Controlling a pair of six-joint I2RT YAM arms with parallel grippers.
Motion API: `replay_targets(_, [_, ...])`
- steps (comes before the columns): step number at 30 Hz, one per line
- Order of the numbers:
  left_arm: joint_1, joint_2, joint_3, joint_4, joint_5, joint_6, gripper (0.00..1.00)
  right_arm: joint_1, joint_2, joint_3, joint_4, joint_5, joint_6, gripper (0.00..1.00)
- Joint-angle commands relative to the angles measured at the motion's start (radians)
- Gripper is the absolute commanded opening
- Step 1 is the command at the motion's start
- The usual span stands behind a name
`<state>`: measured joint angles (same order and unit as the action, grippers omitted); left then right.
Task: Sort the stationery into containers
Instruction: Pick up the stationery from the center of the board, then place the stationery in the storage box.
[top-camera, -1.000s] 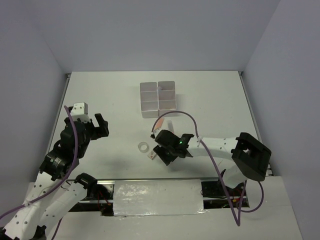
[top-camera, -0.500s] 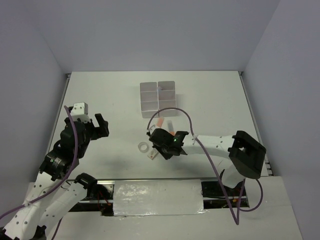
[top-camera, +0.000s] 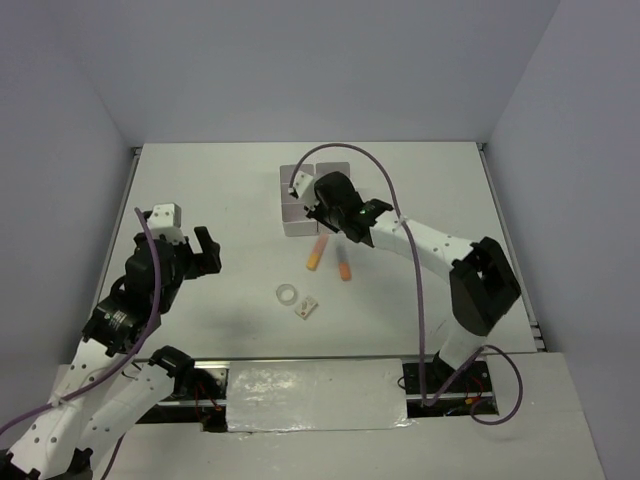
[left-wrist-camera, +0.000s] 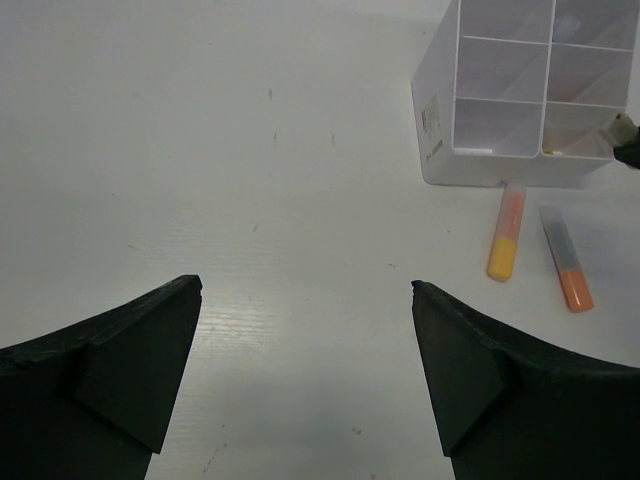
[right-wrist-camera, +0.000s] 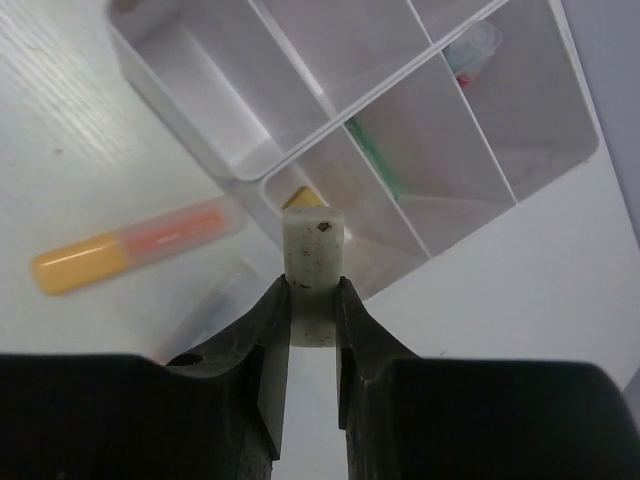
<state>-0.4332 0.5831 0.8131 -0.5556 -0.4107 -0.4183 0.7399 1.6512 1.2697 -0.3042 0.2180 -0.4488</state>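
**Top view.** The containers (top-camera: 292, 222) are a thin-walled white block of square open-topped boxes on the matt white worktop (top-camera: 200, 180). My right jaws sit directly over this block. My left jaws hover well apart, toward the left side. Two cylindrical items lie just beside the block's near wall: a yellow-capped highlighter (top-camera: 317, 252) and an orange highlighter (top-camera: 344, 265). Nearer my bases, a clear tape ring (top-camera: 287, 294) lies just beside a small flat loose eraser (top-camera: 307, 307).

**Left wrist view.** My left jaws stand spread wide, with only bare worktop between the black wedge-shaped fingers (left-wrist-camera: 110, 370). The containers are at upper right.

**Right wrist view.** My right jaws are closed on an off-white eraser (right-wrist-camera: 313, 265), a rectangular block with a dark speck. It stands upright between the fingertips, its far end projecting past them. It hangs above the block, over a compartment holding a yellow tip (right-wrist-camera: 303, 197). An adjoining compartment holds a thin green item (right-wrist-camera: 375, 155).
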Motion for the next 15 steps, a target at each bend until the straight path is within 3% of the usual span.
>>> replay_targets(1, [0.005,0.011,0.012,0.037,0.026,0.016,0.99,-0.075,0.061,0.089,0.053,-0.026,-0.223,0.0])
replay_targets(4, [0.004,-0.005,0.009,0.04,0.03,0.019,0.99,-0.114,0.102,0.164,-0.037,-0.15,-0.267,0.0])
replay_targets(10, [0.005,-0.003,0.009,0.043,0.033,0.021,0.99,-0.122,0.151,0.181,-0.041,-0.152,-0.31,0.05])
replay_targets(15, [0.004,0.0,0.009,0.04,0.029,0.021,0.99,-0.122,0.176,0.191,-0.056,-0.157,-0.304,0.26])
